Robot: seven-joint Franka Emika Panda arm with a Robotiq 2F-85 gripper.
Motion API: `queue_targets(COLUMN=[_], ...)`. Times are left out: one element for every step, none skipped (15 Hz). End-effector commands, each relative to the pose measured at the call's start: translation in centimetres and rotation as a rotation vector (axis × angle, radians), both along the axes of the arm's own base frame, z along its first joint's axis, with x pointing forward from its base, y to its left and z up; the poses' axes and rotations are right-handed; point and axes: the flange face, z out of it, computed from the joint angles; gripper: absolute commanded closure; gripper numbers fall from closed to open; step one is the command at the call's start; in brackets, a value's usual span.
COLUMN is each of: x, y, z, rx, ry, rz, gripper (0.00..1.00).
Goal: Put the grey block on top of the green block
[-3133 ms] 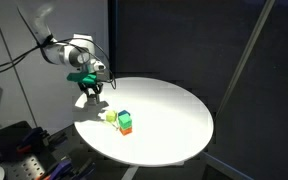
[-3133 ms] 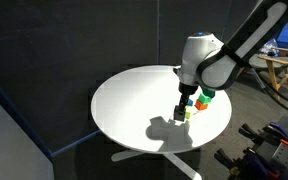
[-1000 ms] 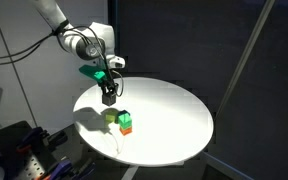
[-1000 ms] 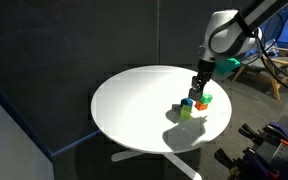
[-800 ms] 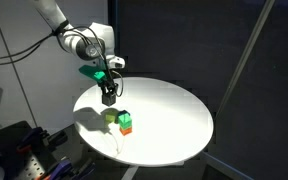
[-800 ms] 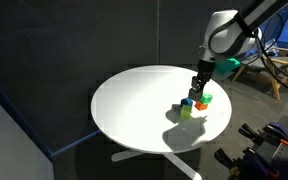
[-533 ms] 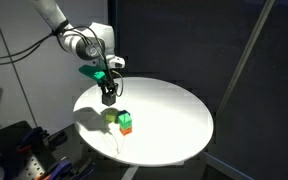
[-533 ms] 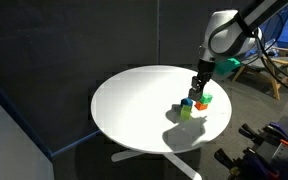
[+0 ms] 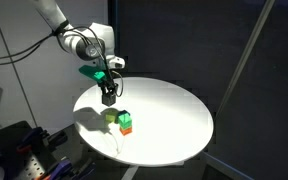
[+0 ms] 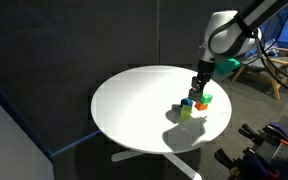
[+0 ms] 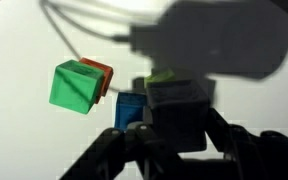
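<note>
Grey block (image 11: 180,108) gripped between the fingers (image 11: 117,150); green block (image 11: 77,86) lies nearby, apart.

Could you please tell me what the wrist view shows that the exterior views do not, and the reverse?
Only the wrist view shows the grey block clamped in the claw from close above. Only the exterior views show the whole round white table, the robot arm and the claw raised above the tabletop. Both share the green block, the orange block against it, and the blue block nearby.
</note>
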Motion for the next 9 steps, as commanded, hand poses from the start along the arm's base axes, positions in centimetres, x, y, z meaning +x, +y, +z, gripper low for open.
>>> queue_targets(x=[0.3, 0.4, 0.5, 0.7, 0.8, 1.0, 1.1, 1.2, 1.3], y=[0.0, 0.0, -0.1, -0.2, -0.3, -0.4, -0.5, -0.8, -1.1], z=[0.7, 1.0, 1.1, 1.5, 1.8, 2.1, 2.4, 2.7, 3.0], rx=[0.002, 0.004, 0.004, 0.01, 0.012, 0.011, 0.013, 0.013, 0.016], ry=[-0.015, -0.018, -0.021, -0.025, -0.03, -0.038, -0.046, -0.052, -0.059], rz=[-0.007, -0.01, -0.012, -0.015, -0.017, -0.022, -0.029, -0.037, -0.051], gripper=[0.7, 0.7, 0.7, 0.7, 0.7, 0.7, 0.7, 0.7, 0.7])
